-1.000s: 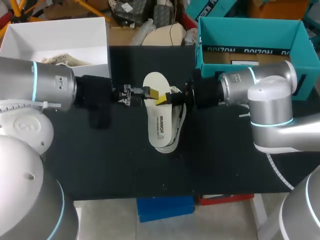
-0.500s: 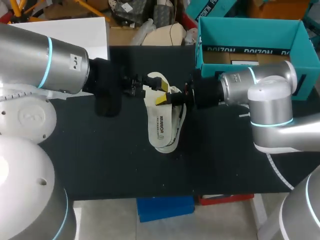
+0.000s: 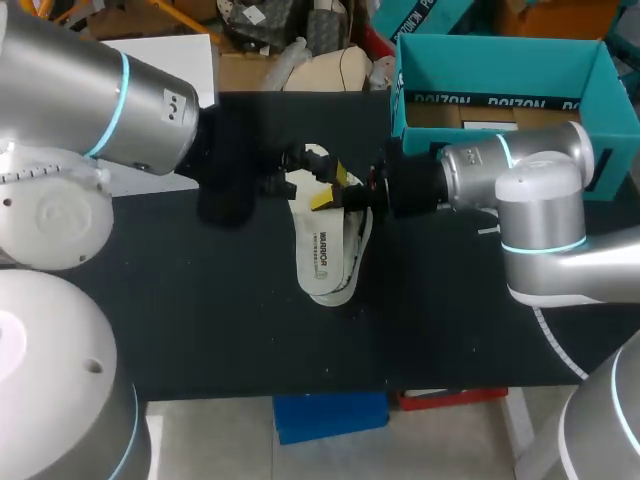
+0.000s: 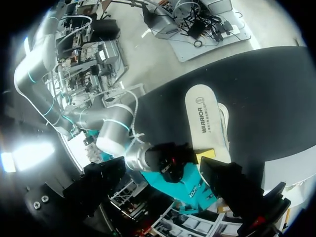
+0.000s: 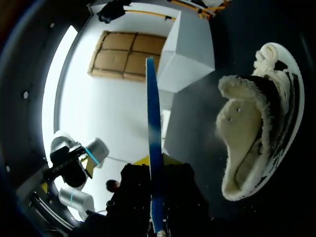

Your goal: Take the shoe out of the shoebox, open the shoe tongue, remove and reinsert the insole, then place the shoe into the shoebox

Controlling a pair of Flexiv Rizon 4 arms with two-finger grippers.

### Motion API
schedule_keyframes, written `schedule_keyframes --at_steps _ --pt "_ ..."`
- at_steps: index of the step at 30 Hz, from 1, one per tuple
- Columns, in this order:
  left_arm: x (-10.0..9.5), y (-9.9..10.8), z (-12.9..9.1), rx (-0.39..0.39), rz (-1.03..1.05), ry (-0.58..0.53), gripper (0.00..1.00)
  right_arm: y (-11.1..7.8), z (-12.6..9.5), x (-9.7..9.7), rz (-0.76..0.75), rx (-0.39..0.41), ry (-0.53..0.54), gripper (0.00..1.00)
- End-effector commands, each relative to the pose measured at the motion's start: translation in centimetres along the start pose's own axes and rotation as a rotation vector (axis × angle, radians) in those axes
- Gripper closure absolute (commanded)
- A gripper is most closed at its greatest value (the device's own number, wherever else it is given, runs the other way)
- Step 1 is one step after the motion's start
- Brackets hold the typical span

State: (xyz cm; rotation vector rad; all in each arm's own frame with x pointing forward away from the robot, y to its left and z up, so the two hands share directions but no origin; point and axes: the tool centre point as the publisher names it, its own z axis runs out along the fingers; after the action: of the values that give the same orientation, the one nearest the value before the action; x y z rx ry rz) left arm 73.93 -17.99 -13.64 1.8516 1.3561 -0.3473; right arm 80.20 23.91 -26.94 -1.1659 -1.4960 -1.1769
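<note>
Right claw [image 3: 335, 196] is clenched on the insole [image 3: 320, 245], its yellow tips pinching the pale sole from both sides, toward the sole's far end. This is near the middle of the bench [image 3: 200, 300]. In the right wrist view the insole runs edge-on between the fingers as a thin blue strip.

The insole lies printed face up, along and partly over the shoe [image 5: 247, 143]. The shoe is cream with a fleecy collar and rests on its sole on the black surface. Its opening is turned toward the right claw.

The left claw [image 3: 298, 168] is released, with its dark fingers spread wide and nothing between them. It hangs just beside the insole's far end, on the left. I cannot tell whether it touches.

The bench top is plain matte black. The open teal shoebox [image 3: 480, 100] stands at the far right corner, behind the right arm. A white box [image 3: 185, 55] sits at the far left corner, mostly hidden by the left arm.
</note>
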Motion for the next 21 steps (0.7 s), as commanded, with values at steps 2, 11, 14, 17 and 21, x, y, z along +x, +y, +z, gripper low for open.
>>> schedule_keyframes --at_steps 2,11,14,17,21 --pt "-0.7 0.6 -1.1 0.088 -0.017 0.423 0.00 0.0 0.1 0.0 0.001 -0.001 -0.001 1.00" --pt "0.8 -1.0 -1.4 0.098 -0.107 0.532 0.00 0.0 0.1 0.0 0.001 -0.001 -0.001 1.00" --pt "1.0 -1.6 -1.2 0.104 -0.122 0.557 0.00 0.0 0.1 0.0 0.001 -0.001 -0.001 1.00" --pt "1.1 -2.0 -1.0 0.128 -0.140 0.574 0.00 0.0 0.1 0.0 0.001 -0.001 -0.001 1.00" --pt "1.5 -2.3 -0.6 0.148 -0.147 0.612 0.00 0.0 0.1 0.0 0.001 -0.001 -0.001 1.00"
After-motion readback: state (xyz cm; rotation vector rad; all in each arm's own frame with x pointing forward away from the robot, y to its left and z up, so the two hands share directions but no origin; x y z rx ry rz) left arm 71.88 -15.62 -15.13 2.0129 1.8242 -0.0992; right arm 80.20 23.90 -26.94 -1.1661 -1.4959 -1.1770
